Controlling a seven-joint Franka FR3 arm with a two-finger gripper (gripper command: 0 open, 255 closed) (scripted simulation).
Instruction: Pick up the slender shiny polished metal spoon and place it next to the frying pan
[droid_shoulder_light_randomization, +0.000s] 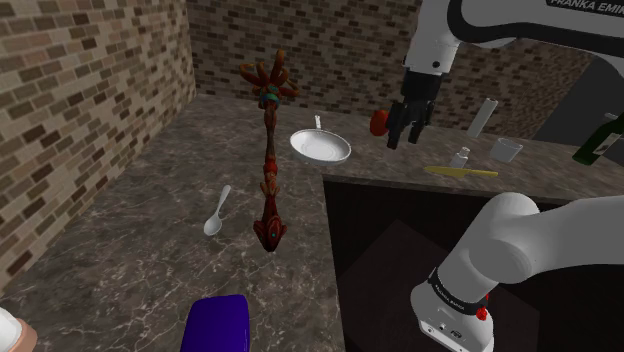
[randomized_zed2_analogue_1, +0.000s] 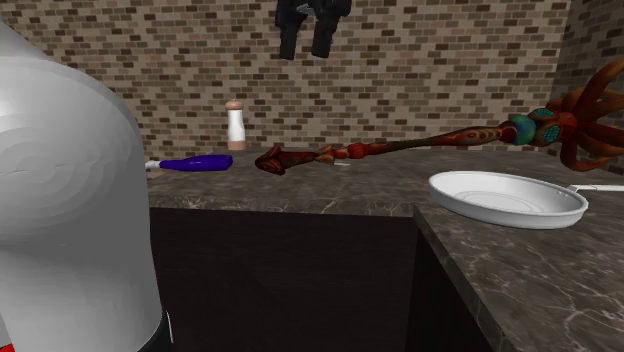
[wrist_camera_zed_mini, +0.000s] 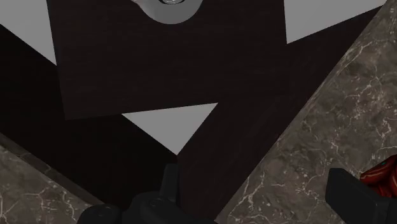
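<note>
Slender silvery spoon (droid_shoulder_light_randomization: 217, 212) is lying on the dark marbled desk (droid_shoulder_light_randomization: 120, 270), well apart from the round white frying pan (droid_shoulder_light_randomization: 321, 146). The black pincer (droid_shoulder_light_randomization: 410, 125) is hanging wide open and empty; it likely needs lowering astride the spoon's thin handle.

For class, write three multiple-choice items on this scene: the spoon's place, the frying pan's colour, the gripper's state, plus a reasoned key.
1. Where does the spoon lie? A on the floor; B on the countertop beside the ornate red staff; C on the stand.
2. What colour is the frying pan? A white; B purple; C red.
3. The gripper is: A shut on the spoon; B shut on the staff; C open, empty.
Key: 1 B, it rests there by the staff; 2 A, its dish is white; 3 C, its fingers stand apart.
</note>
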